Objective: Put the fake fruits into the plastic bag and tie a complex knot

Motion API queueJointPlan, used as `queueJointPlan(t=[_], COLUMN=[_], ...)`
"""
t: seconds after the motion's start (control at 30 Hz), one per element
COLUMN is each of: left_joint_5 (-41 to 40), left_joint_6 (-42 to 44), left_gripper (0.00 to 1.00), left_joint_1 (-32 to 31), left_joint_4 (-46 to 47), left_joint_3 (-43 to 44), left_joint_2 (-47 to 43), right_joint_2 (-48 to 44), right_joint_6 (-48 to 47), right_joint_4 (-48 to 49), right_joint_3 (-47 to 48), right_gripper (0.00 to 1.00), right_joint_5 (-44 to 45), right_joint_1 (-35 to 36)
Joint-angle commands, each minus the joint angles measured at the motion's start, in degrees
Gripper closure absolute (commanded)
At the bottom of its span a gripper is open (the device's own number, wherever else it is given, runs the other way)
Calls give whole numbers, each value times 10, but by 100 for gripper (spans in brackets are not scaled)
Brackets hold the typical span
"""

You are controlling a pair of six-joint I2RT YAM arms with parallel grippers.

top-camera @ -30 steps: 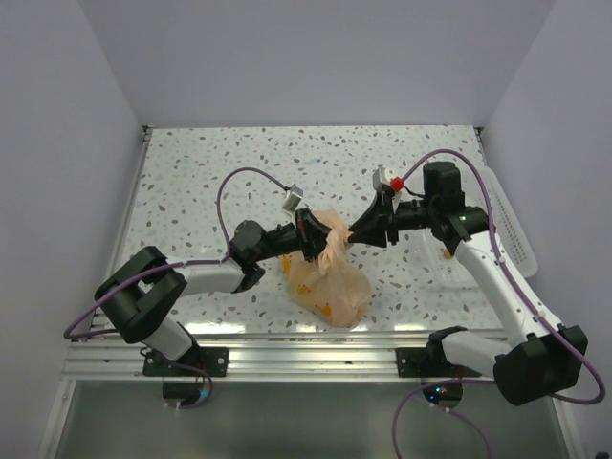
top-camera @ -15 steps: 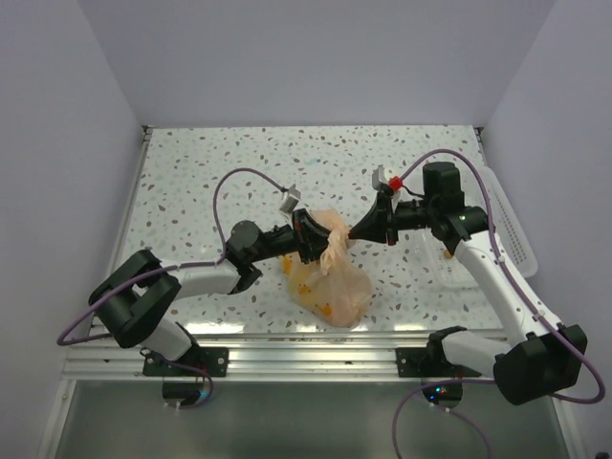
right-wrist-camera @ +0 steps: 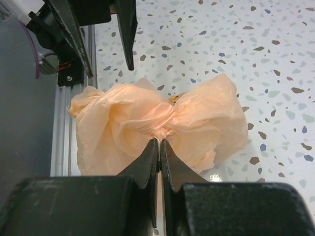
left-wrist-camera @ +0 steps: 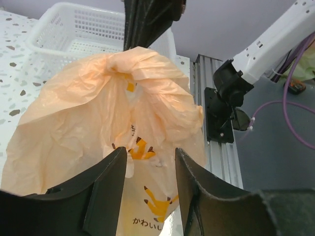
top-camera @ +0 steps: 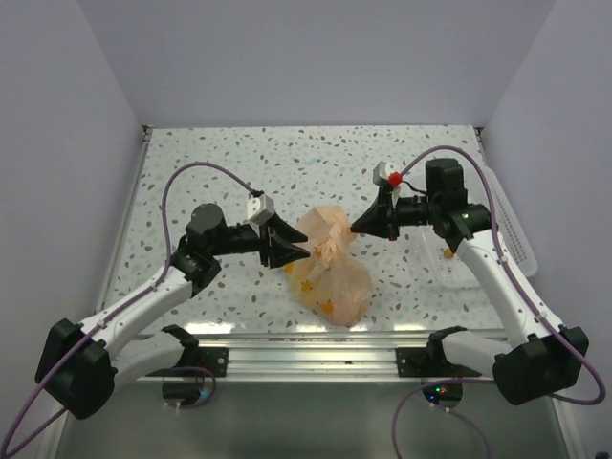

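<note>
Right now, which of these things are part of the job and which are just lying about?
In the job: thin peach-orange plastic bag; the twisted knot at its top; right gripper, shut on that knot; left gripper, open beside the bag.
Lying about: white mesh plastic basket; purple cables.

Even, bright light comes from overhead; the table (top-camera: 191, 172) shows a soft, faint shadow beside the bag (top-camera: 337, 282). Glare streaks the near table edge. In my wrist views my left fingers (left-wrist-camera: 106, 196) loom dark and soft-edged, while the bag's thin plastic glows, crisp.
</note>
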Motion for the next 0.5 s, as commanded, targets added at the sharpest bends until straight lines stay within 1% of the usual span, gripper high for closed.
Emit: queueJointPlan(t=[0.0, 0.07, 0.13, 0.17, 0.2, 0.23, 0.27, 0.3, 0.37, 0.4, 0.47], left_joint_5=[69, 81, 94, 88, 79, 64, 33, 24, -7, -12, -40], left_joint_6=[214, 241, 252, 247, 230, 231, 233, 245, 229, 223, 204], left_gripper=[50, 48, 37, 36, 31, 28, 28, 26, 24, 18, 17], left_joint_1=[10, 10, 7, 5, 1, -14, -23, -31, -50, -54, -71], left_joint_4=[-248, -306, -322, -309, -300, -301, -314, -321, -311, -301, -283], left_joint_3=[67, 84, 106, 110, 113, 118, 125, 139, 145, 146, 147], left_joint_2=[-36, -34, -25, -23, -17, -13, -8, 3, 9, 12, 16], right_joint_2=[-9, -8, -8, -7, -7, -6, -6, -6, -6, -6, -6], right_joint_6=[4, 4, 4, 4, 4, 4, 5, 4, 2, 2, 0], right_joint_4=[-6, -11, -14, -16, -17, -20, -19, -19, -21, -22, -25], right_joint_3=[34, 39, 41, 42, 43, 46, 46, 47, 48, 48, 49], right_gripper=[100, 100, 100, 100, 100, 100, 100, 100, 100, 100, 100], right_joint_5=[6, 7, 7, 6, 5, 5, 7, 8, 9, 8, 8], right_joint_1=[-2, -2, 0, 1, 2, 4, 5, 7, 9, 9, 10])
